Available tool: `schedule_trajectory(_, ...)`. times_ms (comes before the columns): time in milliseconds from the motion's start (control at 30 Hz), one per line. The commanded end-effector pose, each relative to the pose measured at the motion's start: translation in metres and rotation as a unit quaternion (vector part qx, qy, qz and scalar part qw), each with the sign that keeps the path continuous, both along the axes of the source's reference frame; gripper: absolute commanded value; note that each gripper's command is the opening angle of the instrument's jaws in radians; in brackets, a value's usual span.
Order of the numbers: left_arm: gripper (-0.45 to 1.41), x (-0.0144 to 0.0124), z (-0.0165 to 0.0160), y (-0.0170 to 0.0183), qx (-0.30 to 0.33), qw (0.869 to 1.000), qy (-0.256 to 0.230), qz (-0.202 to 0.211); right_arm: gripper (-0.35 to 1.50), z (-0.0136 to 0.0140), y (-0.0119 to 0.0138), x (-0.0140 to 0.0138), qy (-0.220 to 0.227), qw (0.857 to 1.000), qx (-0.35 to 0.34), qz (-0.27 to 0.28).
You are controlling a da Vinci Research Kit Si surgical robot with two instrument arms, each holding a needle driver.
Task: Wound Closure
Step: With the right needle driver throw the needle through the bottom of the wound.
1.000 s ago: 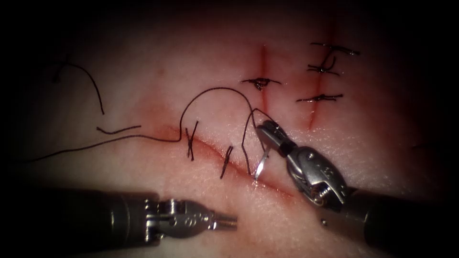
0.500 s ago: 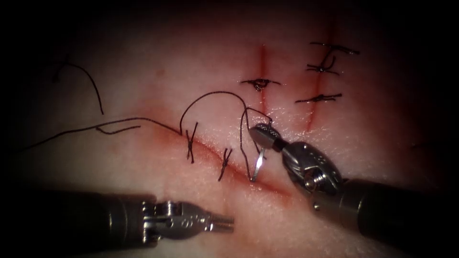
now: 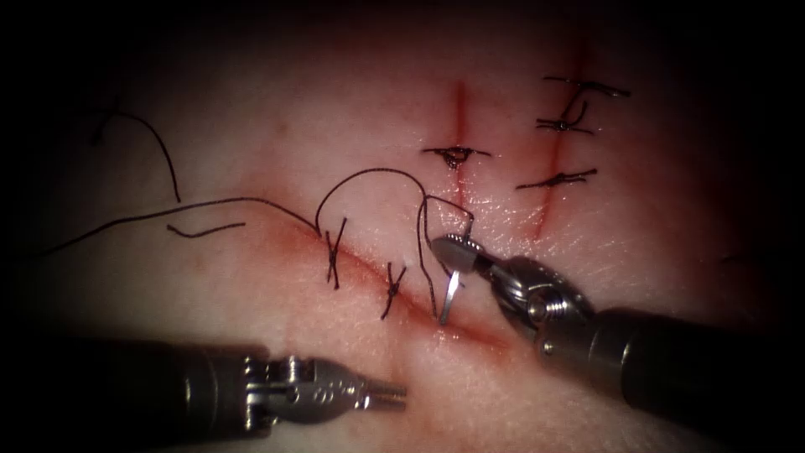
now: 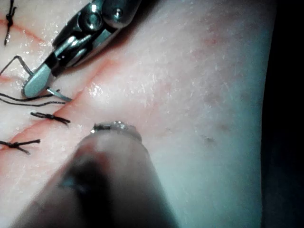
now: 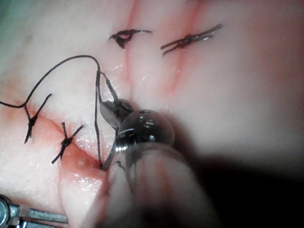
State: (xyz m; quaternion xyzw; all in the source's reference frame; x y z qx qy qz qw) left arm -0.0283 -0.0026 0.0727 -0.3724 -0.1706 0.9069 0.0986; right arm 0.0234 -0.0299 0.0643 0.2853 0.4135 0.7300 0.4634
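The right claw (image 3: 450,248) pinches the curved needle (image 3: 451,295) near its thread end, on the right side of the long slanting cut (image 3: 369,267) in the tissue (image 3: 277,126). The needle's point stands at the cut's right lip, just beyond the second of two tied stitches (image 3: 392,288). Over the last second the claw has rolled down and leftward, carrying the point from just above the surface to the edge of the wound. Whether the tip has entered the tissue cannot be told from the endoscope view. The right wrist view shows the needle (image 5: 108,160) meeting the red, wet opening beside the thread (image 5: 57,71).

The thread (image 3: 369,174) arcs from the needle's tail up and over to the left, then trails away across the far-left tissue. The left claw (image 3: 386,392) lies near the front on the left with its jaws slightly open, holding nothing and well apart from the needle.

The step in hand appears to be setting the needle for a third stitch on this cut. The next move likely calls for a turn of the wrist along the needle's curve, so the point crosses under the cut to its left side. The idle left claw would then need to open wider there. Short cut ends of thread (image 3: 205,228) lie on the tissue at far left. Finished stitches (image 3: 457,153) close two smaller cuts farther back.
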Motion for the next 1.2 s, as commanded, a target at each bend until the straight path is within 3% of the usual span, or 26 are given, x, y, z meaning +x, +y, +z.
schedule_trajectory(33, -0.15, -0.0005, 0.0005, -0.0004, 0.001, 1.0, 0.0, 0.0, -0.35, -0.0005, -0.0004, 0.0014, 0.006, 1.0, 0.002, 0.0)
schedule_trajectory(367, -0.15, -0.0001, 0.0004, -0.0005, 0.002, 1.0, 0.0, 0.001, -0.35, -0.0043, -0.0022, 0.0027, 0.044, 0.998, 0.035, 0.008)
schedule_trajectory(1200, -0.15, 0.0001, 0.0003, -0.0005, 0.002, 1.0, 0.0, 0.001, -0.35, -0.008, -0.0055, 0.0051, 0.101, 0.991, 0.09, 0.005)
